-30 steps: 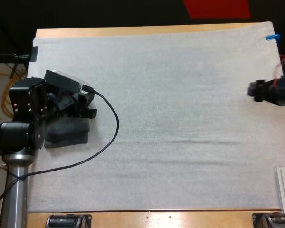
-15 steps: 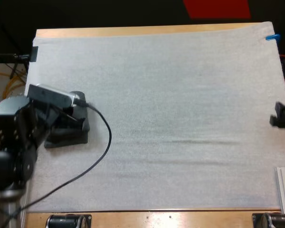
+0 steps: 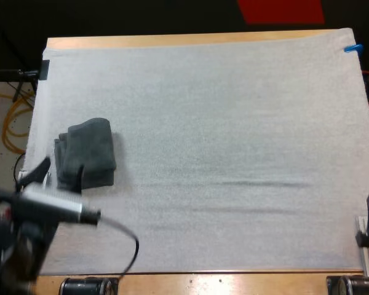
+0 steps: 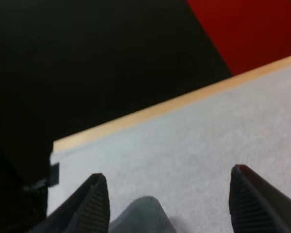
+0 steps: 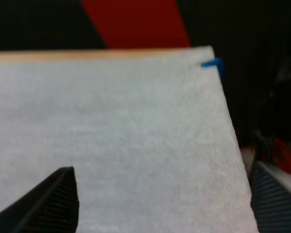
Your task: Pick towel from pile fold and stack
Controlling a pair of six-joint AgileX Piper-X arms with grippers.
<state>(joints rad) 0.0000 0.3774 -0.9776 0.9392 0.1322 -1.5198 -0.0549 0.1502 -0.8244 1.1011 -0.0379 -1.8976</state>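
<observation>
Left gripper (image 4: pixel 169 177) backing off towel (image 3: pixel 86 153), fingers spread, empty. Right gripper (image 5: pixel 161 174) retreating too, fingers apart. Towel lying folded on mat (image 3: pixel 234 110) (stacked, seemingly); task looking finished.

High view: camera behind arms, high up, looks forward and down; whole white mat (image 3: pixel 234 123) in frame, far edge of table (image 3: pixel 172 40) along top. Left wrist view: high above mat, faces far left corner past towel (image 4: pixel 141 216). Right wrist view: well above mat, faces far right corner. All 3 share mat; 2 share towel, at frame left in high view.
</observation>
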